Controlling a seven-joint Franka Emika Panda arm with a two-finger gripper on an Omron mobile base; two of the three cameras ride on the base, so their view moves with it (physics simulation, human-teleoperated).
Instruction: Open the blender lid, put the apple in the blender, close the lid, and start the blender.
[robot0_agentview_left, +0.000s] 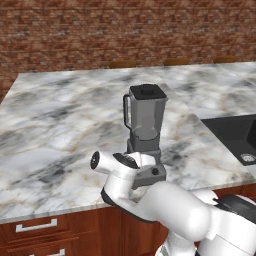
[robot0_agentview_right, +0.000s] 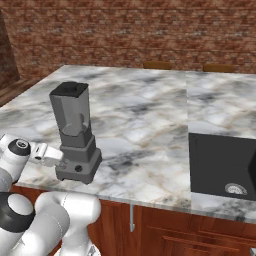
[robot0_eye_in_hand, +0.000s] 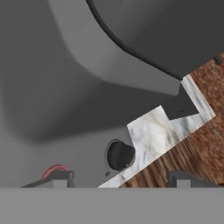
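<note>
Hand view step: last one, I judge, the start button.
Counter (robot0_agentview_left: 60, 125): one, marble.
Blender (robot0_agentview_left: 145, 135): one, near the counter's front edge, lid (robot0_agentview_left: 147, 92) on.
Hand (robot0_eye_in_hand: 118, 177): one, at the base, fingers apart, holding nothing.
Knob (robot0_eye_in_hand: 119, 156): one.
Red button (robot0_eye_in_hand: 56, 169): one, beside a fingertip; next calls for a press.

Blender (robot0_agentview_left: 145, 131) base partly hidden behind the arm (robot0_agentview_left: 125, 172).
</note>
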